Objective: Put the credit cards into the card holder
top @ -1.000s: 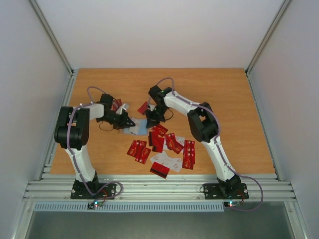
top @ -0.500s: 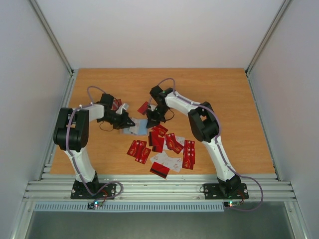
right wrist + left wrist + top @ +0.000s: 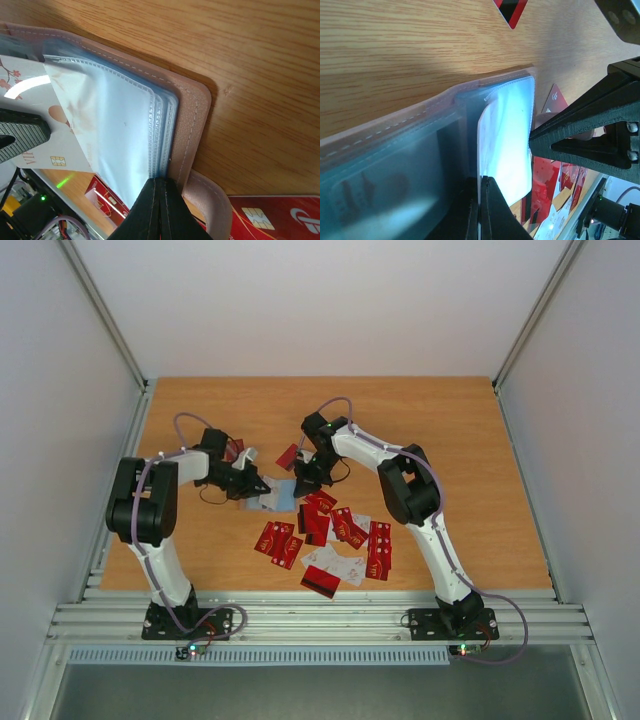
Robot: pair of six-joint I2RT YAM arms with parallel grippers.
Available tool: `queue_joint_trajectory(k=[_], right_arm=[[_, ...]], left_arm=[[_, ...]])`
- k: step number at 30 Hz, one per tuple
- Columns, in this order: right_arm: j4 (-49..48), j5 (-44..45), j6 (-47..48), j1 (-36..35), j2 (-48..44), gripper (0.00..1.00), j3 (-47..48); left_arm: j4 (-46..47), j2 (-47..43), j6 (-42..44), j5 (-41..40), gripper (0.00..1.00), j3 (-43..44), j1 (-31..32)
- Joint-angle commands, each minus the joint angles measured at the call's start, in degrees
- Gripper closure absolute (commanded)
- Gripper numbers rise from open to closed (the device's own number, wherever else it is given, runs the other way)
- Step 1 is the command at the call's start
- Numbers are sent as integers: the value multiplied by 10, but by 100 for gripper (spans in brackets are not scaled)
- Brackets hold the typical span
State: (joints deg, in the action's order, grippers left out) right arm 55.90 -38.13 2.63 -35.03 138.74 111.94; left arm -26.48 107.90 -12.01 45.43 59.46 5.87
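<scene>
The card holder [image 3: 281, 496] lies open on the table between both grippers, with a pinkish-tan cover [image 3: 192, 115] and clear plastic sleeves [image 3: 395, 150]. My left gripper [image 3: 480, 200] is shut on the edge of a white credit card [image 3: 507, 135] whose far end sits in a clear sleeve. My right gripper [image 3: 161, 192] is shut on the edge of the holder's clear sleeves. In the top view the left gripper [image 3: 257, 485] meets the holder from the left and the right gripper [image 3: 303, 478] from the right. More red credit cards [image 3: 330, 535] lie scattered just in front.
A single red card [image 3: 288, 455] lies behind the holder, and another [image 3: 235, 450] shows beside the left arm's wrist. White cards [image 3: 335, 562] lie mixed into the red pile. Metal rails [image 3: 300, 615] run along the table's near edge.
</scene>
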Motion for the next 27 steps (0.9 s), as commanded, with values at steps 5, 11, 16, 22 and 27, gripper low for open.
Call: queue_joint_trajectory(k=[5, 11, 16, 22, 27], right_arm=[[12, 16, -3, -12, 9, 99, -22], [8, 14, -5, -11, 7, 99, -26], [4, 12, -8, -12, 6, 99, -30], [-6, 9, -15, -13, 6, 99, -39], [-14, 10, -14, -12, -3, 99, -55]], left_arm=[[42, -32, 0, -84, 100, -29, 1], [46, -35, 20, -81, 100, -34, 2], [76, -36, 5, -71, 100, -50, 10], [133, -44, -53, -63, 100, -79, 19], [156, -50, -80, -52, 100, -88, 15]])
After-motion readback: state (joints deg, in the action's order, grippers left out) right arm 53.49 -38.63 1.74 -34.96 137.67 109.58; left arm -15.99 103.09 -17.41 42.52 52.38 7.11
